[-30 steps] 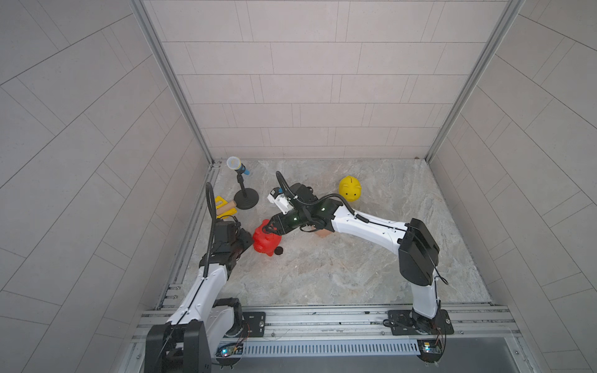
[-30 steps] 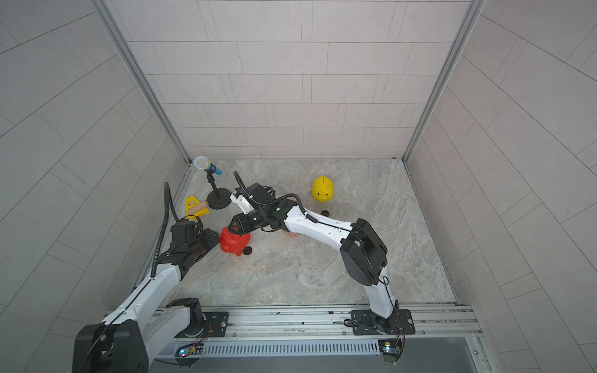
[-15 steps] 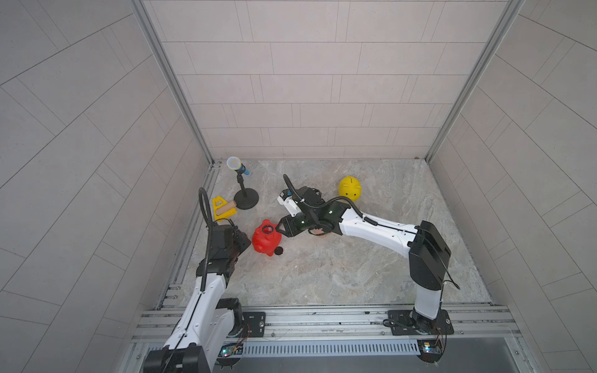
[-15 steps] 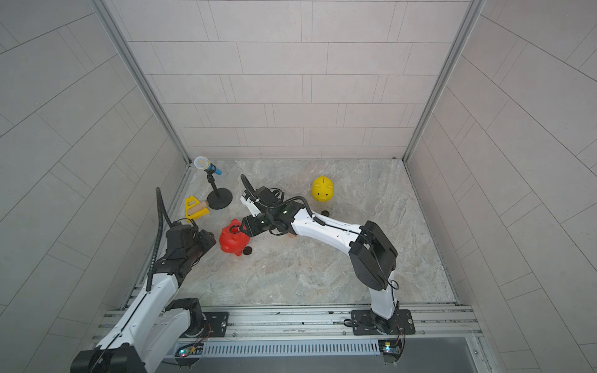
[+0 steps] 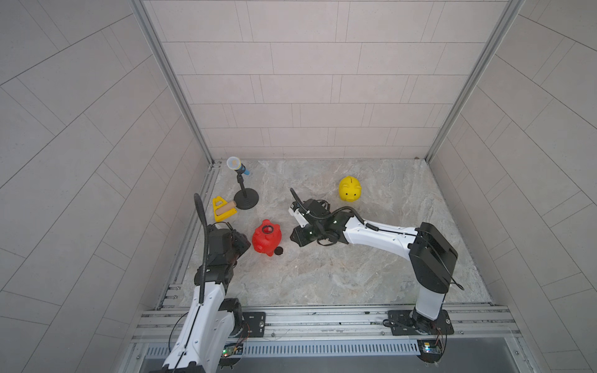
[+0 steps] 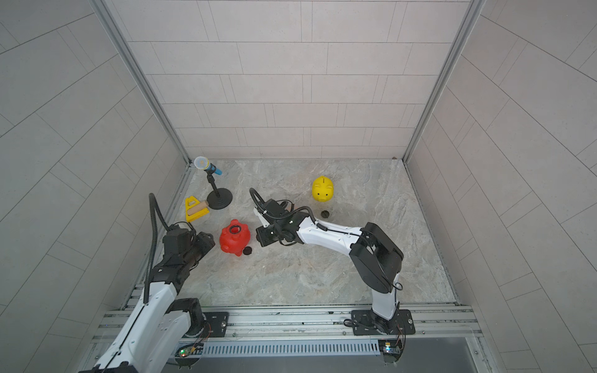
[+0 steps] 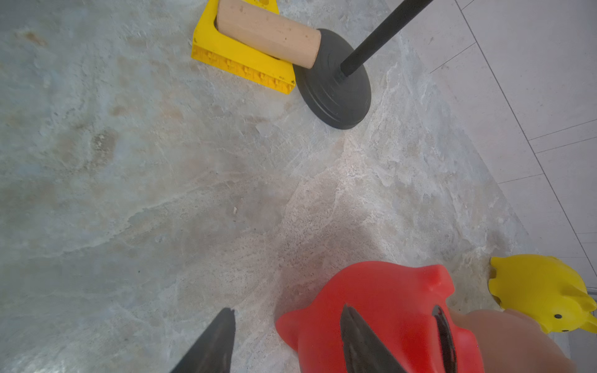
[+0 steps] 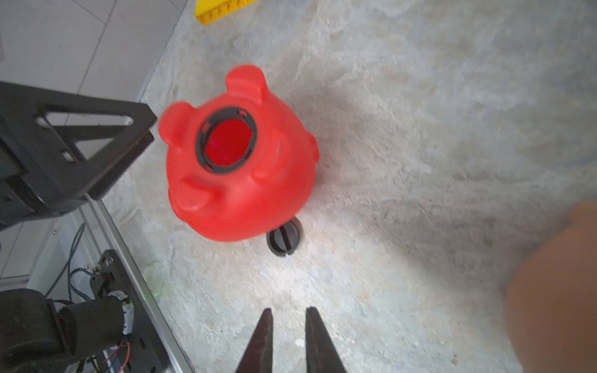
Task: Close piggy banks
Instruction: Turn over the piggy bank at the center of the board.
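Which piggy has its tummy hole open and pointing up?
The red plastic piggy bank: its round belly hole faces up, uncapped. The yellow plastic piggy bank stands on its feet; the peach-pink piggy bank's belly is hidden.

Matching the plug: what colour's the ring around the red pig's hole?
The ring is black, clearest in the right wrist view.

The white-and-black left arm is extended forward, and its black left gripper is held low with the jaws spread well apart. The white-and-black right arm is stretched across toward the left arm, elbow raised. Its black right gripper is angled downward, jaws narrowly parted and empty.
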